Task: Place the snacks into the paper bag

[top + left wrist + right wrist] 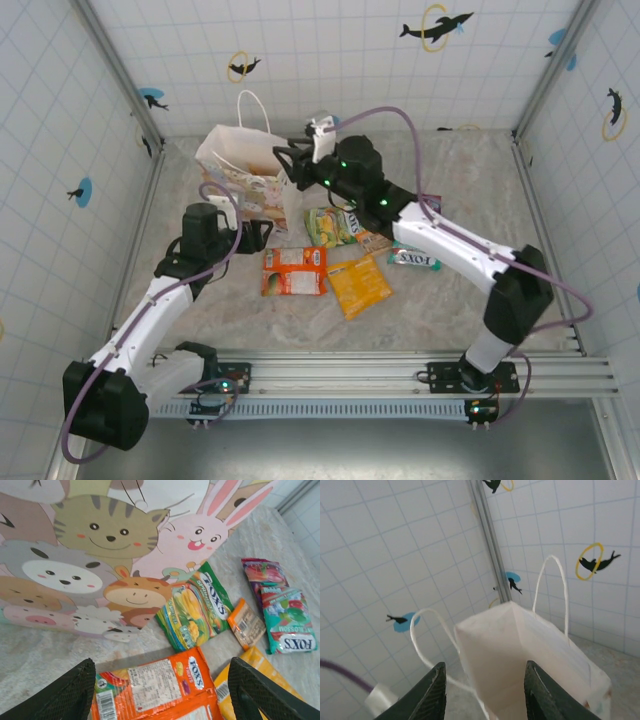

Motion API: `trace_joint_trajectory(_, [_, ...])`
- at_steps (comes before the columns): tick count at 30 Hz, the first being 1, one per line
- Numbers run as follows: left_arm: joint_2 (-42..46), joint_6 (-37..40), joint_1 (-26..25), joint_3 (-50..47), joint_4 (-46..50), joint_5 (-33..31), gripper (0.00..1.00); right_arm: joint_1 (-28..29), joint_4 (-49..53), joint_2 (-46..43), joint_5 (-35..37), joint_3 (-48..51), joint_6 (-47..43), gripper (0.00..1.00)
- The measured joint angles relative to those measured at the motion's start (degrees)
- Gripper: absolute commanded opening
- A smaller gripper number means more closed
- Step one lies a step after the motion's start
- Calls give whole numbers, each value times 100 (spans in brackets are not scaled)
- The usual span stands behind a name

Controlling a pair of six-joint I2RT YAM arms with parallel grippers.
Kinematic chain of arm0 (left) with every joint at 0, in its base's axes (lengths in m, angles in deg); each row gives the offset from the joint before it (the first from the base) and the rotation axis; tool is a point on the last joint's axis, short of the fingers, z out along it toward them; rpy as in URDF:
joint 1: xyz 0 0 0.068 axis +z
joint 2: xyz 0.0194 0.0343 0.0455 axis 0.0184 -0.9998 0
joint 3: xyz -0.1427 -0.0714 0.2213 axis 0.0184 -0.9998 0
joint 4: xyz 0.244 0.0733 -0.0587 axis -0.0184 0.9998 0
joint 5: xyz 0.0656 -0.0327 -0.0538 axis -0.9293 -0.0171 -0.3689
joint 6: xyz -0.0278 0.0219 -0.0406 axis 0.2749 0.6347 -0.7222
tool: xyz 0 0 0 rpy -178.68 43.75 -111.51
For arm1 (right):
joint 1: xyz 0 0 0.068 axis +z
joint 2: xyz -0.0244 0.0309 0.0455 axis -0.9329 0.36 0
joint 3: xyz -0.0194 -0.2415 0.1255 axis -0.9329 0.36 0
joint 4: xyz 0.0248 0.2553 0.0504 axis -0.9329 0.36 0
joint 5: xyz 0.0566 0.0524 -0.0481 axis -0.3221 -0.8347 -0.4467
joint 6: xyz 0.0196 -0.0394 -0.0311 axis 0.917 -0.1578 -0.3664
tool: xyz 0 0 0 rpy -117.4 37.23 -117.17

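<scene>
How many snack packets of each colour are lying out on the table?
Orange packet: 1
Yellow packet: 1
Green packet: 1
Teal packet: 1
Pink packet: 1
Small orange bar: 1
Total: 6

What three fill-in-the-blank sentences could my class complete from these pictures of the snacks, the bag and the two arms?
1. The paper bag stands ___ on the table.
2. In the left wrist view, the packet lying between the open fingers of the left gripper is coloured ___.
3. By the bag's open mouth, the fingers of the right gripper are apart and hold ___.

Missing words: upright; orange; nothing.
</scene>
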Motion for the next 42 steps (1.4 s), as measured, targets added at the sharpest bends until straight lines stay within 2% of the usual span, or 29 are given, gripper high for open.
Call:
trace_joint_trajectory(8, [9,-461,0,-321,4,435,65,-9,509,-1331,282,1808,219,45])
trace_joint_trajectory(13, [9,-822,-2,-614,-7,544,61,-31,833,-2210,409,2988,686,46])
trace_joint_trajectory(18, [7,-1176,-9,-859,-55,614,56,-50,1075,-2675,415,3731,1180,46])
trace_joint_trajectory(29, [-103,-1729,-271,-1370,-221,619,48,-208,1239,-2647,-160,4647,2168,47])
trace_joint_trajectory(42, [-385,-1875,-304,-1663,-400,621,46,-382,1139,-1729,-1019,4988,2824,49])
